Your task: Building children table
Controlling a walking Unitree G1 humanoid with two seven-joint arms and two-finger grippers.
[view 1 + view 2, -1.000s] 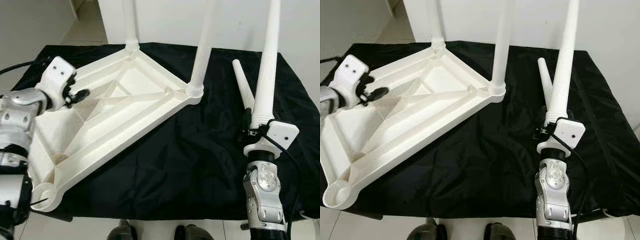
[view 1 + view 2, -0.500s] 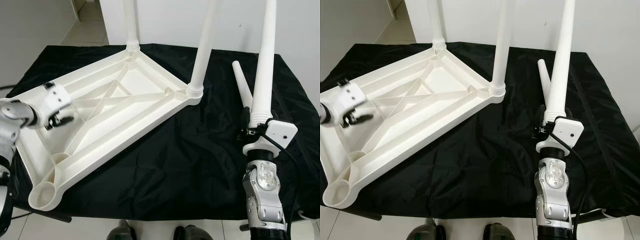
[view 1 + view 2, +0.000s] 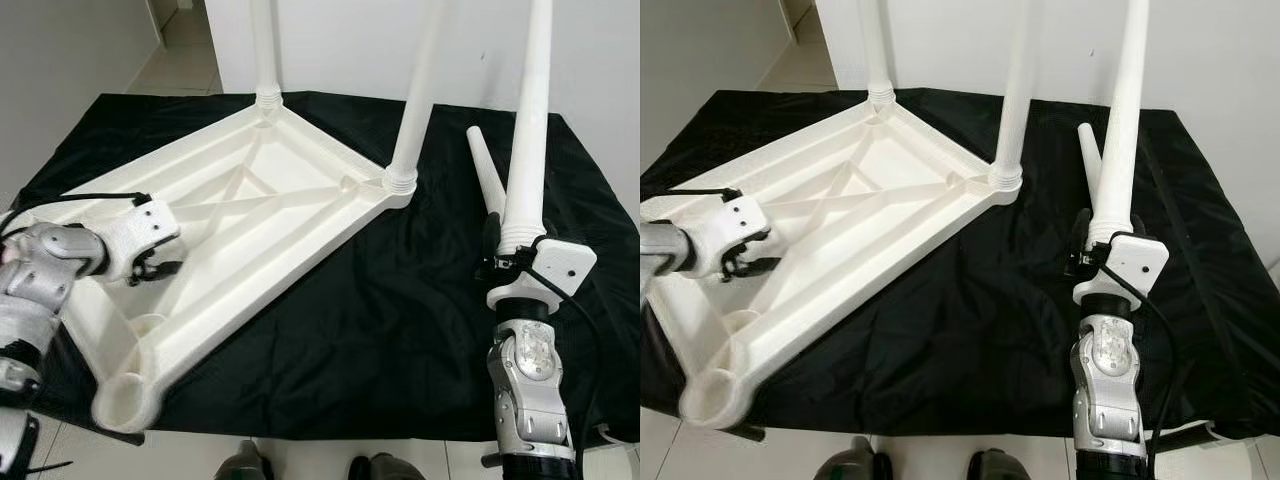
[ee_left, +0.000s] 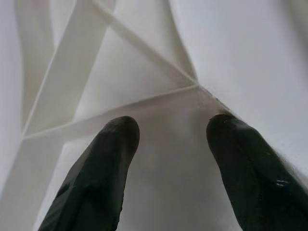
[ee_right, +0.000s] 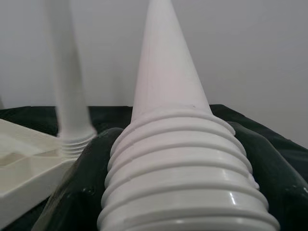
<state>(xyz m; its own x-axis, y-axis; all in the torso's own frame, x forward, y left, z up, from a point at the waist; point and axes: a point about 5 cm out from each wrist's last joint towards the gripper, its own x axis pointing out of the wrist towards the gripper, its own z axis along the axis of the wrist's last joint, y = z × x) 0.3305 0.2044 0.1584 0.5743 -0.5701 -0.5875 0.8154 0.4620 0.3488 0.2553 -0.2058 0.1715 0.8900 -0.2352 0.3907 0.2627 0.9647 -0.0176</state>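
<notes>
The white table top [image 3: 285, 215] lies upside down on a black cloth, ribs facing up. Two white legs [image 3: 420, 90] stand screwed into its far corners. An empty round socket [image 3: 122, 405] sits at its near corner. My left gripper [image 3: 155, 272] is low over the top's near-left ribs, open, its fingers [image 4: 113, 149] apart above a thin rib. My right gripper [image 3: 508, 256] is shut on the threaded end of a third leg [image 3: 527, 120], held nearly level at the right, pointing away toward the wall. The ridged thread [image 5: 183, 183] sits between its fingers. A fourth leg [image 3: 487, 180] lies on the cloth behind it.
The black cloth [image 3: 380, 330] covers a low table whose front edge runs just before my feet [image 3: 245, 465]. A white wall [image 3: 340, 40] stands close behind. Tiled floor [image 3: 185, 70] shows at the far left. The cloth between the top and my right arm is bare.
My left gripper has come down from the top's far-left edge to its near-left ribs. The table top has slid and turned to the right. The right arm and its leg stay still.
</notes>
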